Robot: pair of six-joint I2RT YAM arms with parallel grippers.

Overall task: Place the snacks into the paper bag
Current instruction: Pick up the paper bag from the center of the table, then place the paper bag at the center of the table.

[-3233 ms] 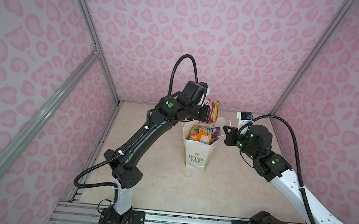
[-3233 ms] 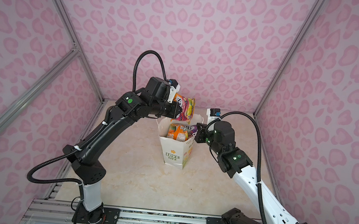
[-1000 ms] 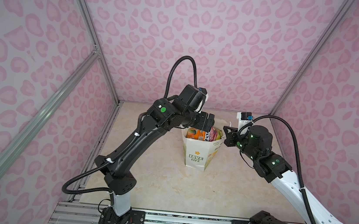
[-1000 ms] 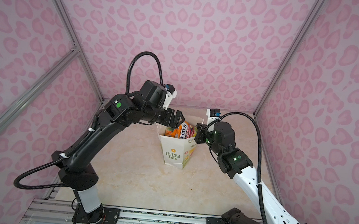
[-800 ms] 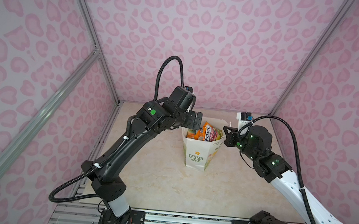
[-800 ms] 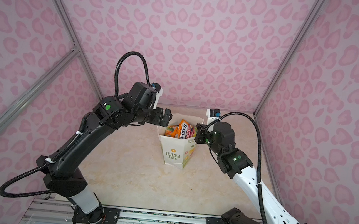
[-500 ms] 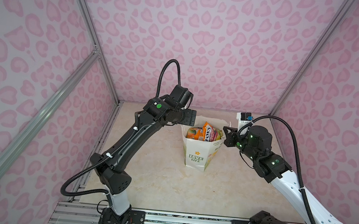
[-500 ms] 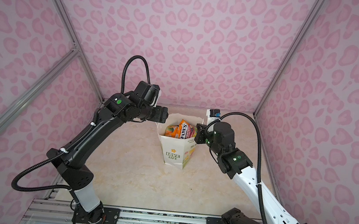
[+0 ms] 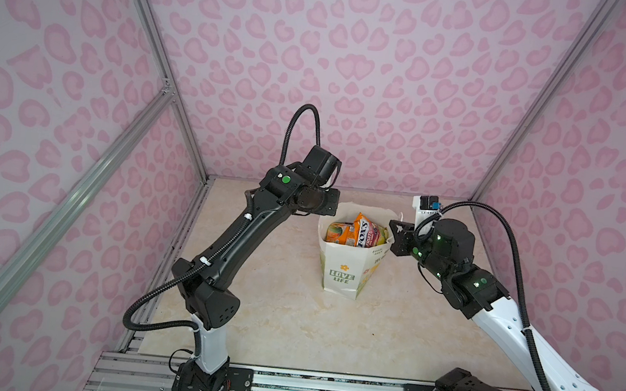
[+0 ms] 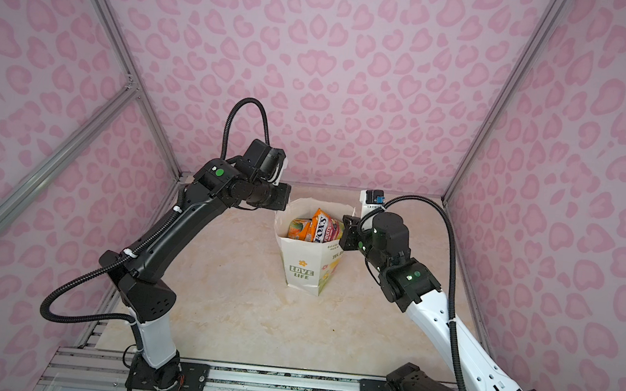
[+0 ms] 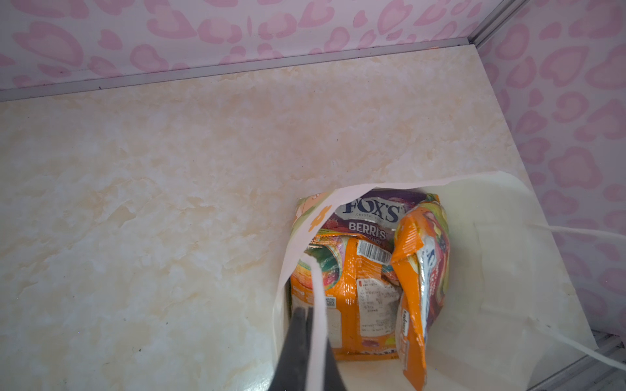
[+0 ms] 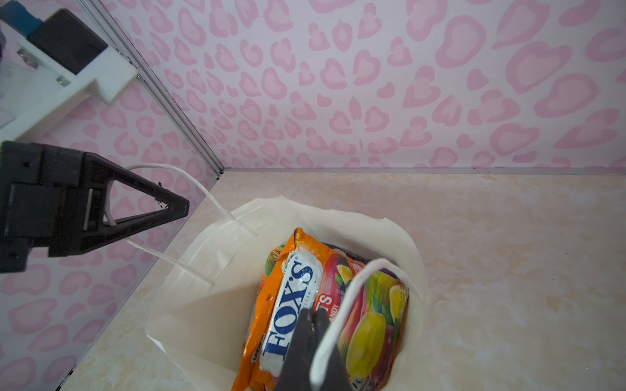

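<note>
The cream paper bag (image 9: 341,271) (image 10: 304,267) stands upright mid-table, its mouth open. Several snacks (image 9: 359,231) (image 10: 320,227) stand inside it: orange packets (image 11: 366,270) (image 12: 294,298) and a purple berries one (image 11: 367,220). My left gripper (image 9: 332,204) (image 11: 306,309) (image 12: 184,207) is at the bag's back-left rim, shut, with one white cord handle (image 11: 318,294) looped through its fingers. My right gripper (image 9: 392,232) (image 12: 313,313) is at the opposite rim, shut, with the other cord handle (image 12: 352,287) caught round its fingers.
The marble tabletop (image 9: 290,321) is closed in by pink patterned walls on three sides, with aluminium posts (image 9: 507,145) in the corners. A metal rail (image 9: 283,383) carrying both arm bases runs along the front edge.
The left gripper let its packet go into the bag, drew back to the left, then returned to the bag's rim and shut on the cord handle. The right arm has not moved.
</note>
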